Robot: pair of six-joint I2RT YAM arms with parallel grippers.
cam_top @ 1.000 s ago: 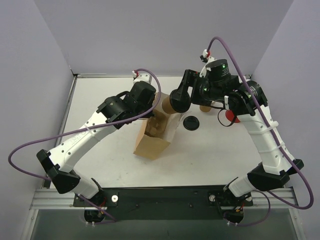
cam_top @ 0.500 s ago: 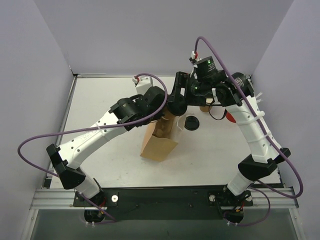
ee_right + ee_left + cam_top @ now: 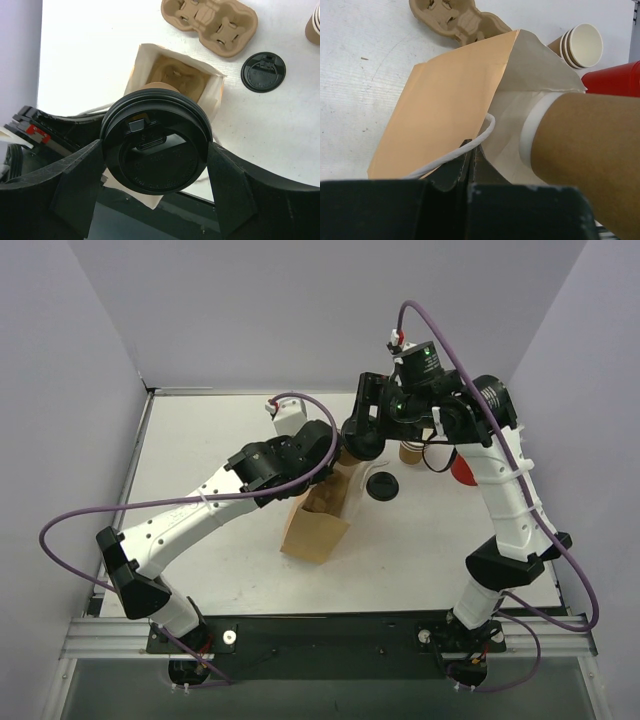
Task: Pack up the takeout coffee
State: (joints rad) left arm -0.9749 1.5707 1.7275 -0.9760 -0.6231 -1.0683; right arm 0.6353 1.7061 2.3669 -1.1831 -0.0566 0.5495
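Observation:
The takeout coffee, a kraft-tan cup with a black lid, sits between the fingers of my right gripper, which is shut on the lid's rim. The cup's base hangs at the mouth of the brown paper bag, tilted into the opening. My left gripper is shut on the bag's near rim by its white cord handle. A pulp cup carrier lies inside the bag. From above, both grippers meet over the bag.
A loose black lid lies right of the bag. A second pulp carrier rests behind the bag. A stack of empty paper cups and a red cup stand to the right of the lid.
My right arm has carried the cup left, over the bag's mouth. My left arm has shifted right with the bag's rim, and the bag now stands more upright.

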